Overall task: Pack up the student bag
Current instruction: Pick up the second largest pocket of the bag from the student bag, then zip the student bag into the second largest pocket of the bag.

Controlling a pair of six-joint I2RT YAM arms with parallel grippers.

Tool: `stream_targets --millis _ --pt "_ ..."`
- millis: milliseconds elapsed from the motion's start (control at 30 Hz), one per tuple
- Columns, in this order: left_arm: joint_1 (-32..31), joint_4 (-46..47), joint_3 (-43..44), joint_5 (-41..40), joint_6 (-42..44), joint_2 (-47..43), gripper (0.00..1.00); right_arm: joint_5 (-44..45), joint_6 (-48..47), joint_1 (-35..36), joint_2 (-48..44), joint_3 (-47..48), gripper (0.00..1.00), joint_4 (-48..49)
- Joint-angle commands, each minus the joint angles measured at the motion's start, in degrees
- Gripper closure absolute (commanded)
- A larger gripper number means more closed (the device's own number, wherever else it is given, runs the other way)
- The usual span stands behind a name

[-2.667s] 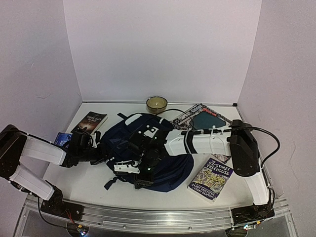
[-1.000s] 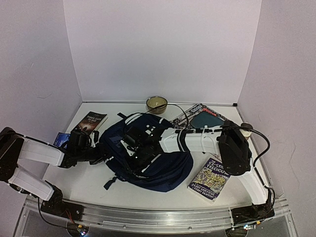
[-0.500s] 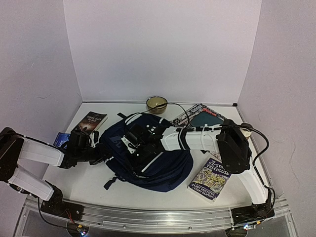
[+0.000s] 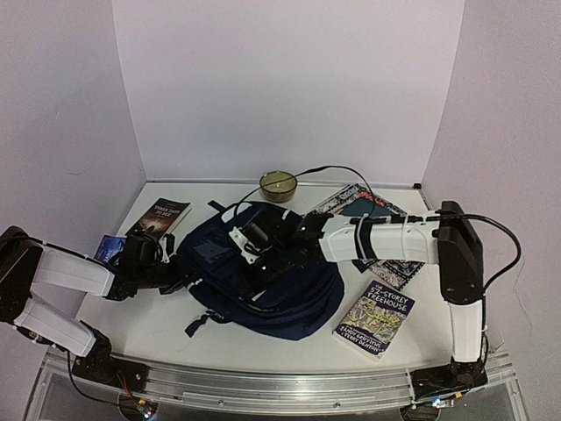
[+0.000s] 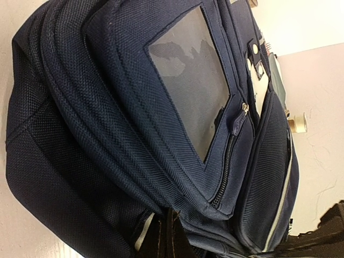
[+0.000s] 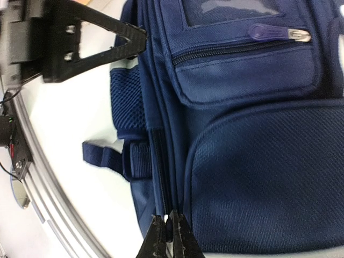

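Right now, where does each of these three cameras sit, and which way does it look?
Top external: above and behind the robot, looking down at the table; left arm and right arm show, reaching to the student bag.
Left wrist: on the left arm, looking along its shut fingers across the bag's front pocket.
Right wrist: on the right arm, looking past its shut fingers at the bag's zipper.
Shared: top and right wrist views both show the left gripper.

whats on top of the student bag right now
The right arm lies across the student bag, right gripper shut on its zipper line; the left gripper pinches its side. No loose item rests on it. Fabric beneath the arm is hidden.
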Motion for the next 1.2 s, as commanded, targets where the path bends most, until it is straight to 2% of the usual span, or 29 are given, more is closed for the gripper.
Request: stream_targets --millis 0,267,600,833,967,1167 --pt "0.87 1.17 1.0 -4.91 0.09 0.45 1.0 2.49 1.16 0.45 -5.96 -4.24 1.0 -0.47" --pt "1.1 1.17 0.81 -7.32 -0.88 0.69 1.0 1.63 8.29 1.23 -12.43 -12.56 1.0 5.27" --pt "1.61 1.35 -0.12 -10.65 -0.74 -1.33 1.0 3.93 15.37 1.56 -17.3 -18.6 1.0 7.31" --pt "-0.89 5.92 -2.15 -6.91 -4.15 -6.48 1.0 1.91 23.55 1.57 -9.37 -12.33 1.0 15.23" --pt "-2.47 8.13 -4.51 -6.23 -6.86 -8.46 1.0 3.24 26.68 1.49 -5.25 -6.41 1.0 15.29" --pt "-5.62 11.11 -7.13 -6.18 -10.15 -9.3 1.0 5.89 28.13 1.07 -1.43 -2.63 1.0 14.49"
